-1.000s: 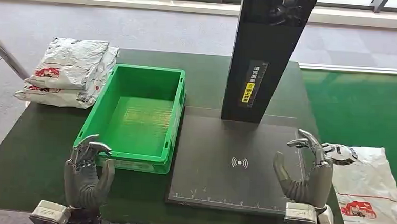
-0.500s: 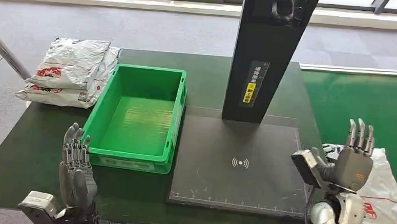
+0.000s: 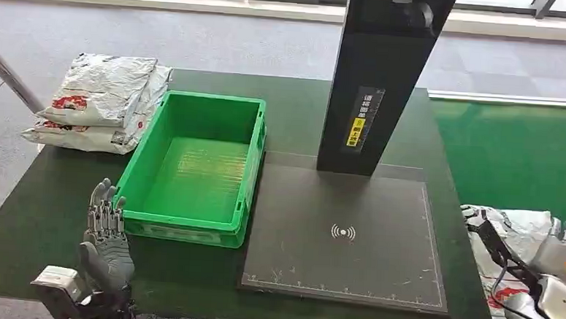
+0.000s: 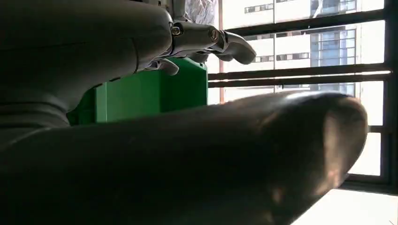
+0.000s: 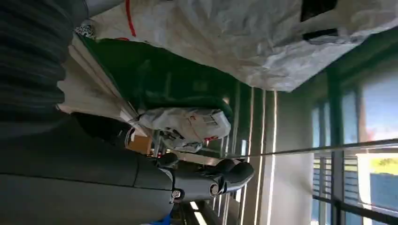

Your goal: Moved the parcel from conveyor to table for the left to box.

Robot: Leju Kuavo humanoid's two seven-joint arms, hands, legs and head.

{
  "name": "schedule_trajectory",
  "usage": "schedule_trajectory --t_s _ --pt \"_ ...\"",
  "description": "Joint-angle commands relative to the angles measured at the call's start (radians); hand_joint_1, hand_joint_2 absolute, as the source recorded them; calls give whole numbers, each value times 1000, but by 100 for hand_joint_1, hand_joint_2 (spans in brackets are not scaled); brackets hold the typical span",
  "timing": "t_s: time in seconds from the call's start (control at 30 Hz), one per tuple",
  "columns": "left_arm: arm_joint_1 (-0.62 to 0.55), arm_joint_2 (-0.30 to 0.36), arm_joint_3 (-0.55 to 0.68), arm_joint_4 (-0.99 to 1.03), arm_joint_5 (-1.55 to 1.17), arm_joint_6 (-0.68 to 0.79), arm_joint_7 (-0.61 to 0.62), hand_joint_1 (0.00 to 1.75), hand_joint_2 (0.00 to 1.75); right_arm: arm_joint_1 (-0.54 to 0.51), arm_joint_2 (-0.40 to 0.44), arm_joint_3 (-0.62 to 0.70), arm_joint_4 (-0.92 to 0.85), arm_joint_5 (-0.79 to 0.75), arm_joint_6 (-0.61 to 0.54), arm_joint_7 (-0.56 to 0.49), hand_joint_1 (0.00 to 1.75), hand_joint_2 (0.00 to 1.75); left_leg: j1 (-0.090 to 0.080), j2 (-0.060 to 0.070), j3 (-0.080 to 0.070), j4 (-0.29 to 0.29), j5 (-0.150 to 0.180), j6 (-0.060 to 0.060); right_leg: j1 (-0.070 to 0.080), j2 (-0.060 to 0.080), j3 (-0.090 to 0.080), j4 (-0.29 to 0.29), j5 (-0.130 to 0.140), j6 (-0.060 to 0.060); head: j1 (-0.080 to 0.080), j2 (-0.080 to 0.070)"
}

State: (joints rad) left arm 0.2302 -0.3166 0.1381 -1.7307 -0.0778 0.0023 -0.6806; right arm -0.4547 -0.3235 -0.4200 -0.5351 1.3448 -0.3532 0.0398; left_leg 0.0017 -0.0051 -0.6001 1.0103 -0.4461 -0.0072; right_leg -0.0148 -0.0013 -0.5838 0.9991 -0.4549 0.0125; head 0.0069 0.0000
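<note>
Head view, w/ both wrist views. Task item: white parcel (image 3: 514,237) lying flat on green conveyor (image 3: 514,153), off the table's right edge, not yet lifted.

Right hand (image 3: 562,256): at the parcel's right edge, back of hand up, fingers straight and side by side, holding nothing; whether the palm touches the bag cannot be told. Judged a reach posture: flat hand at a limp poly bag suits pressing or scooping rather than pinching. In the right wrist view the crinkled bag surface (image 5: 263,37) sits close by the hand, so the hand is judged very near it.

Left hand (image 3: 104,230): raised at the near left of the table (image 3: 59,192), fingers upright and slightly apart, empty. It stands just beside the green crate (image 3: 199,166), near wall toward the hand; judged parked there to be ready for boxing once the parcel arrives. The left wrist view shows the crate wall (image 4: 150,93) just past the fingertips.

Between the hands: dark scanner pad (image 3: 342,236) w/ black upright post (image 3: 379,77) at its far edge; a likely drop zone, within reach of both arms. Beyond the left hand, past the crate's far-left corner: stack of similar parcels (image 3: 96,102).

Stage (est.): early, pick-up not begun. Risk: slick film may slide under flat fingers.
</note>
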Motion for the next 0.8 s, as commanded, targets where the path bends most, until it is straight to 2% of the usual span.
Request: schedule_trajectory --t_s 0.03,0.1,0.17,0.63,0.73,0.77,0.8 --pt "-41 18 52 104 -12 -30 2 0 0 -127 -96 -132 261 22 109 96 0 175 -1 1 3 -3 0 0 -1 0 2 -2 0 -1 0 0" --pt "-43 19 50 106 -15 -31 4 0 0 -117 -98 -142 264 21 112 100 0 175 0 -2 3 -2 1 0 0 -2 3 -2 0 -1 0 0" --pt "-39 20 53 100 -19 -32 7 0 0 -115 -97 -166 280 17 147 150 0 175 0 -1 3 -2 0 0 0 -2 3 -2 0 -1 0 0" --pt "-34 18 61 85 -27 -33 19 0 0 -112 -82 -189 287 18 159 182 0 175 0 2 2 -1 0 0 0 1 2 -1 0 -1 0 0" --pt "-33 17 74 87 -33 -36 31 0 0 -117 -27 -206 297 19 238 151 0 175 0 2 3 -2 0 0 0 2 2 -2 0 -1 0 0" --pt "-33 15 76 90 -38 -38 33 0 0 -118 2 -203 298 28 270 127 33 175 0 4 4 -3 0 0 1 3 3 -3 1 -1 0 0" --pt "-33 14 76 92 -43 -39 35 0 0 -116 19 -199 296 33 269 130 175 175 1 6 6 -4 0 -1 1 5 4 -5 2 -2 0 0"
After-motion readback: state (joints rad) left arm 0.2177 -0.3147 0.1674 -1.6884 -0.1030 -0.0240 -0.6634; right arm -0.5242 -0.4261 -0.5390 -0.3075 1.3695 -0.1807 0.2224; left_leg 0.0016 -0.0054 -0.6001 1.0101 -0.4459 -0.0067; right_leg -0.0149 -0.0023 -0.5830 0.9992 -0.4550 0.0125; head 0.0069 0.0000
